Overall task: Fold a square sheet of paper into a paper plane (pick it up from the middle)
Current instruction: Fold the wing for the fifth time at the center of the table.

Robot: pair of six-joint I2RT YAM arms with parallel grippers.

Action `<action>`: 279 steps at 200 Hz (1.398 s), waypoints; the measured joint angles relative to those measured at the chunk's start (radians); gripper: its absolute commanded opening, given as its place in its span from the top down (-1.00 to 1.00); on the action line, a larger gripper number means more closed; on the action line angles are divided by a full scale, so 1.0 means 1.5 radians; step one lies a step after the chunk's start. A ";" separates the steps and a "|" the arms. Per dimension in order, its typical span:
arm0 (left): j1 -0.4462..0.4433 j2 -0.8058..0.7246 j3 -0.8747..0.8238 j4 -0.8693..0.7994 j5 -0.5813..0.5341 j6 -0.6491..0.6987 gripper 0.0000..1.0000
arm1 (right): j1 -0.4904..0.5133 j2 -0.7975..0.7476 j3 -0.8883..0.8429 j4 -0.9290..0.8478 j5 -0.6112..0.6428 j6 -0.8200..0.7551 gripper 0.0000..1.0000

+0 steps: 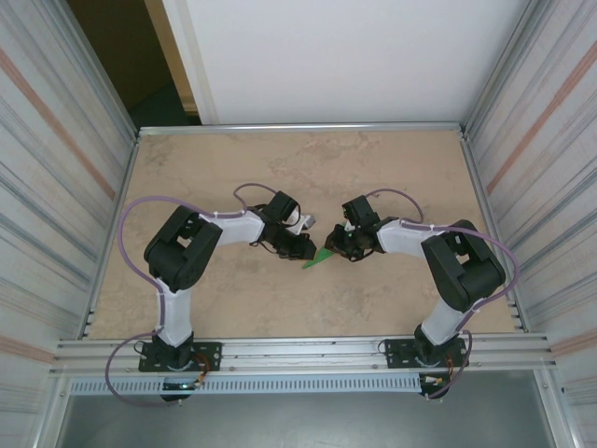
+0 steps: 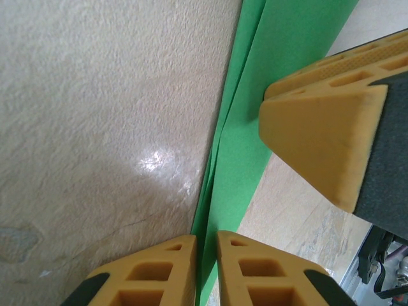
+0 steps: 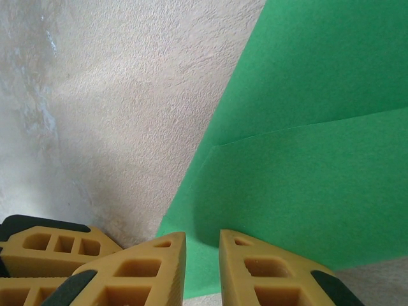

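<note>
two tools meet mid-counter over the green paper [image 1: 320,257], which is folded down to a narrow pointed strip with its tip aimed near-left. left tool [image 1: 297,245] sits at the strip's left side and right tool [image 1: 343,245] at the wider right end, both wrists tilted low so the tips reach the counter [image 1: 280,168].

left wrist view: the yellow fingers [image 2: 143,274] are pressed nearly together with the paper running edge-on through the slot. it reads as a pinch on stacked layers, with two edges visible side by side. likely held there so the layers don't slide apart. the other arm's finger [image 2: 319,134] is just beside it, over the same strip.

right wrist view: fingers [image 3: 268,274] are also close together, with green in the gap. it looks like a pinch at the paper's near edge, though i cannot tell whether it grips one layer or all. a crease [image 3: 306,124] runs across the flap ahead of it.

judgement: mid-fold, plane not finished — one tool anchors while the other works a flap. risk: thin paper tears or skews if the two pull apart.
</note>
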 measured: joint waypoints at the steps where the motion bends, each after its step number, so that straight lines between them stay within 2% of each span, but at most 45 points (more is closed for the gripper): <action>1: 0.000 0.000 0.000 0.000 0.000 0.000 0.67 | 0.000 0.000 0.000 0.000 0.000 0.000 0.59; 34: 0.000 -0.006 0.001 -0.003 -0.004 -0.006 0.60 | 0.000 0.000 0.000 -0.001 0.000 0.000 0.61; 63: 0.000 -0.038 -0.004 -0.013 -0.053 -0.017 0.49 | -0.004 0.003 0.000 -0.001 -0.004 -0.005 0.63; 83: 0.004 -0.078 -0.008 -0.018 -0.078 -0.024 0.48 | -0.011 0.007 0.000 -0.001 -0.016 -0.016 0.66; 124: 0.003 -0.110 -0.009 0.016 -0.062 -0.039 0.66 | -0.015 0.009 0.000 -0.001 -0.024 -0.026 0.69; 170: -0.030 -0.056 0.009 0.022 -0.039 -0.048 0.85 | -0.018 0.012 0.000 -0.001 -0.032 -0.033 0.74; 215: -0.032 0.002 0.050 0.015 -0.029 -0.048 0.87 | -0.018 0.013 0.000 0.000 -0.032 -0.035 0.76; 279: -0.032 0.030 0.078 -0.004 -0.028 -0.046 0.90 | -0.020 0.018 0.001 0.005 -0.037 -0.035 0.78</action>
